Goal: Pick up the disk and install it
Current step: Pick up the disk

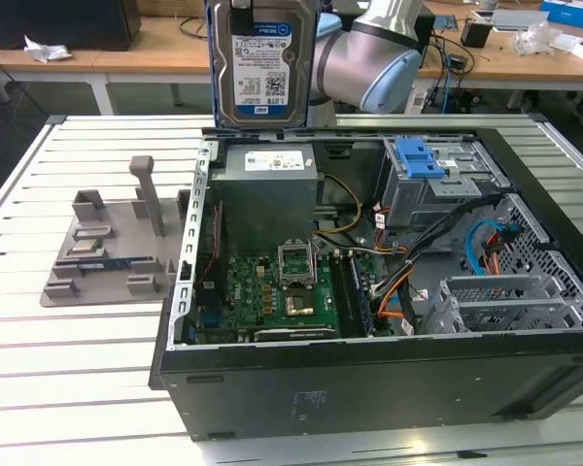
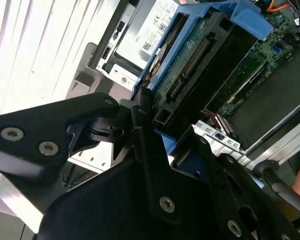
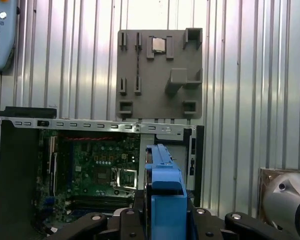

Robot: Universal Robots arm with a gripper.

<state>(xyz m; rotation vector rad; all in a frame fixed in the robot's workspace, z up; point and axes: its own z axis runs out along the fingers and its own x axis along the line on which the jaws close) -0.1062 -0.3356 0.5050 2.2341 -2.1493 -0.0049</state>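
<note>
So the gripper (image 3: 165, 216) has the disk (image 1: 259, 63) clamped between its fingers (image 3: 192, 215). In the first wrist view you can see the black fingers pressed against either side of the blue side rail. The drive hangs upright from the gripper, with its barcode label facing the exterior camera, and it isn't touching anything else.

Below the gripper is the open computer case (image 1: 369, 379), lying on its side on the slatted table (image 1: 78, 369). The grey power supply (image 1: 267, 184) is the closest thing under the disk's bottom edge, with the green motherboard (image 1: 272, 291) a bit further down past it.

Off toward the exterior view's right of the gripper, and lower, is the metal drive cage (image 1: 437, 199) with its blue tab (image 1: 418, 157) on top, well apart from the disk. On the other side, toward the exterior view's left and down on the table, is a grey fixture tray (image 1: 107, 248). The silver-and-blue arm (image 1: 369, 49) sits behind the held drive.

The second wrist view shows the drive's circuit-board side (image 2: 190, 60) and connector between the rails.
</note>
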